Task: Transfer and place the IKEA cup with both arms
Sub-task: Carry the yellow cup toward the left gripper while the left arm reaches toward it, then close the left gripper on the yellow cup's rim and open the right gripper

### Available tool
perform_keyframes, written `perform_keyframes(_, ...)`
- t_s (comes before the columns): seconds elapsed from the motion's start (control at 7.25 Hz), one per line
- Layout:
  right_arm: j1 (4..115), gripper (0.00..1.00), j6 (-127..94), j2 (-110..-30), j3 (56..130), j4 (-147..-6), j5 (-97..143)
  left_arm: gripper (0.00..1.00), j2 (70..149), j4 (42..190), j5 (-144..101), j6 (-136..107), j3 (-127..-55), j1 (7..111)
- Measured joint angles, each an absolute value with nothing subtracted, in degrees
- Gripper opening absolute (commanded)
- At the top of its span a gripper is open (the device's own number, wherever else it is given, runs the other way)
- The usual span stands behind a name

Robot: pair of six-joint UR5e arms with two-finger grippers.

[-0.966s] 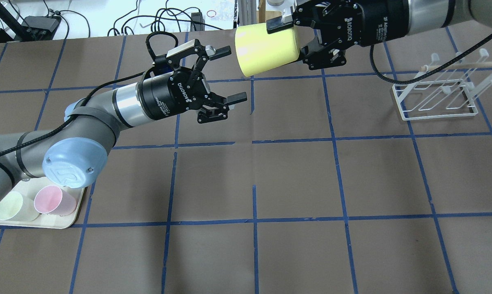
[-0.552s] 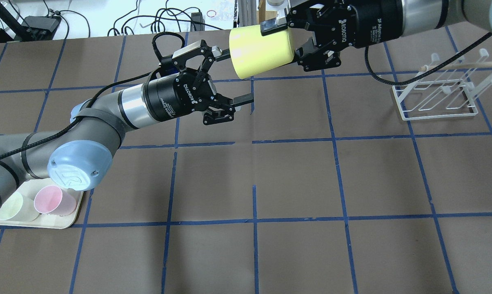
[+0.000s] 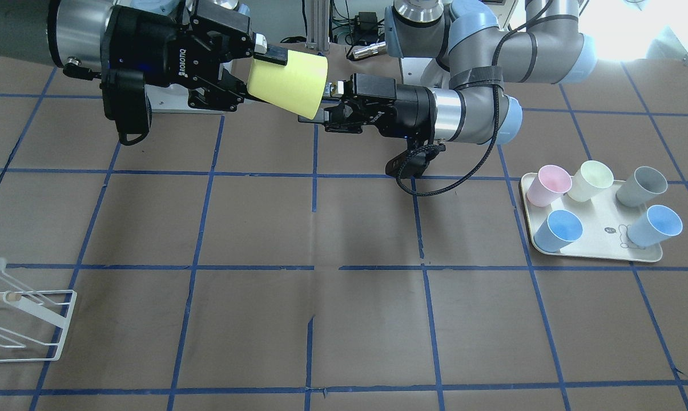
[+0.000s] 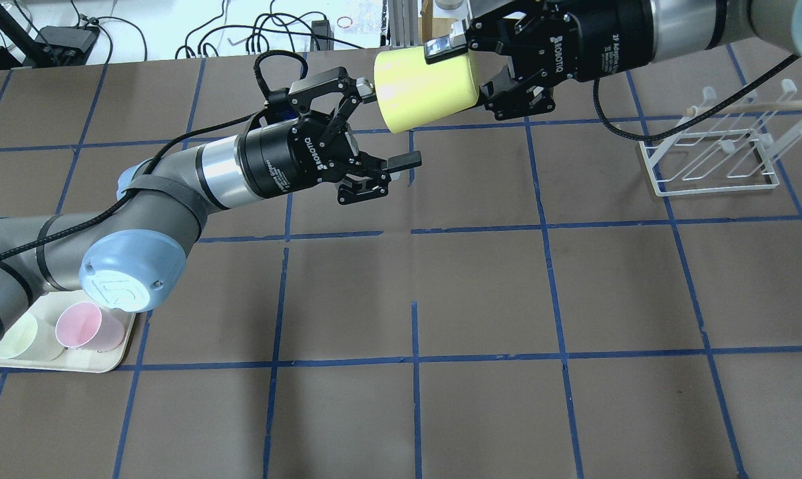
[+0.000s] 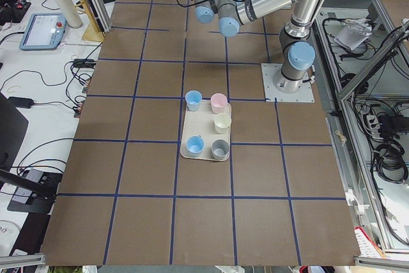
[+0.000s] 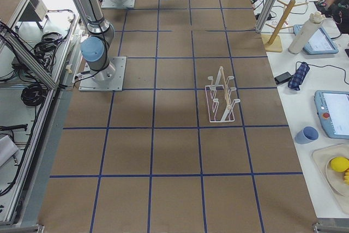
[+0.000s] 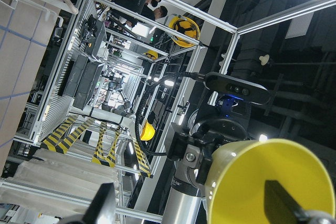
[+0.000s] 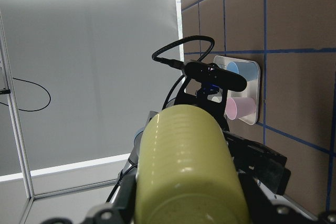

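The bright yellow IKEA cup hangs on its side above the far middle of the table, mouth toward the left arm. My right gripper is shut on its base end; it also shows in the front view holding the cup. My left gripper is open at the cup's mouth. One finger is at the rim and the other is apart, outside the wall. In the left wrist view the cup's open mouth faces the camera. The right wrist view shows the cup's outer wall.
A cream tray on the robot's left holds pink, pale cream, grey and two light-blue cups; it is partly under the left arm in the overhead view. A white wire rack stands at the far right. Cables lie beyond the table's far edge.
My left gripper has moved forward and right, up to the cup's mouth, and stays open. My right gripper has shifted the cup slightly left toward it.
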State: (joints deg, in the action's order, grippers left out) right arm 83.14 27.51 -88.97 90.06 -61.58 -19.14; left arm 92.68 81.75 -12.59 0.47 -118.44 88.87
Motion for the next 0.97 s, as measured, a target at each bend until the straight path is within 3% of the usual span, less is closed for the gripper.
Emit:
perform_keyframes(0.14,83.14,0.12,27.53,-88.88,90.25,-61.58,-19.19,0.56,92.93,80.18,-12.59,-0.38,-118.62,88.87)
perform_keyframes(0.28,83.14,0.14,27.57,-88.79,90.80,-61.81,-19.14,0.45,93.19,78.80,-12.63,-0.82,-118.75,88.86)
perform_keyframes(0.41,83.14,0.22,27.58,-88.67,91.49,-62.19,-19.07,0.33,93.19,78.19,-12.64,-0.87,-118.84,88.86)
perform_keyframes(0.55,83.14,0.50,27.59,-88.52,91.92,-62.41,-19.07,0.09,93.14,78.00,-12.65,-0.67,-119.02,88.86)
perform_keyframes(0.69,83.14,0.62,27.56,-88.43,92.10,-62.44,-19.07,0.00,93.03,77.90,-12.65,-0.13,-119.62,88.86)
perform_keyframes(0.83,83.12,1.00,27.16,-88.40,92.16,-62.45,-19.07,0.00,92.93,77.42,-12.66,0.39,-120.66,88.83)
perform_keyframes(0.97,83.11,1.00,25.50,-88.36,92.15,-62.52,-19.11,0.00,92.78,76.64,-12.74,0.52,-121.41,88.77)
